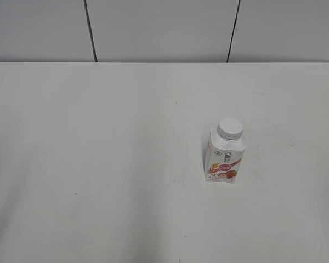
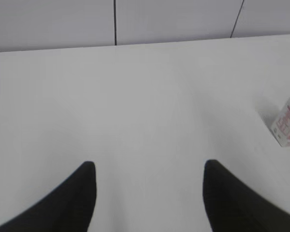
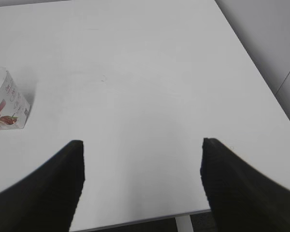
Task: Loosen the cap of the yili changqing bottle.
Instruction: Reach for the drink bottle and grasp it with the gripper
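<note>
Where the white desk [image 1: 98, 164] fills the exterior view from its far edge to the near edge, the yili changqing bottle [image 1: 225, 159] stands upright on it, right of the middle and somewhat nearer the near edge than the far edge, well clear of every corner. The cap [image 1: 230, 128] sits on the bottle's neck, white, round and flat-topped. The label shows pink-red fruit on the face turned toward the near edge. No arm or gripper appears in this view.

Left wrist view: the left gripper [image 2: 149, 193] hangs above bare desk surface, its two dark fingers [image 2: 72, 203] spread wide apart with nothing between them. The bottle appears at the right border of this view, partly cut off, well apart from the fingers; the cap is out of frame here. The far edge of the desk runs across the top, with the grey panelled wall [image 2: 174, 19] behind it.

Right wrist view: the right gripper [image 3: 141, 183] hangs over the desk near one of its edges, its jaws likewise spread wide and empty. The bottle stands at the left border of this view, only its lower body and shoulder in frame, well apart from the dark fingers [image 3: 53, 188]. A white desk leg [image 3: 183, 223] shows below the edge.
</note>
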You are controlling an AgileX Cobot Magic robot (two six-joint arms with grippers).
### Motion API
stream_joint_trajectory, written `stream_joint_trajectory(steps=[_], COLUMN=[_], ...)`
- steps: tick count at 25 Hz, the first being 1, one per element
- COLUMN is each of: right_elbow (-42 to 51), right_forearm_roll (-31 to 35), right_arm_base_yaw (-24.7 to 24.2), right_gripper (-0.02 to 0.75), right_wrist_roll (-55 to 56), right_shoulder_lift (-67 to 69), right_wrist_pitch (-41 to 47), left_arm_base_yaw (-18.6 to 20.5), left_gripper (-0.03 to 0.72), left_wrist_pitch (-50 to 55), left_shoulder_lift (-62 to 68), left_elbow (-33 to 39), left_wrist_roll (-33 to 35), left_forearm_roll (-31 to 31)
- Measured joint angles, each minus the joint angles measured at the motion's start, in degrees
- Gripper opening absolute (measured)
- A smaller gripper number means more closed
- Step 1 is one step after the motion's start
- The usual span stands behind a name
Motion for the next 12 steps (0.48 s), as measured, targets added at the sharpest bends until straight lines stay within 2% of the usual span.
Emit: stream_joint_trajectory(steps=[12], right_elbow=[0.00], right_forearm_roll=[0.00], right_arm_base_yaw=[0.00], right_gripper=[0.587], right_wrist_roll=[0.00], right_shoulder_lift=[0.00], right_wrist_pitch=[0.00], left_arm_base_yaw=[-0.79], left_gripper=[0.436], left_wrist_pitch=[-24.67], left_shoulder_lift=[12.44], left_elbow=[0.22], left_wrist_roll=[3.81], left_forearm_roll=[0.33])
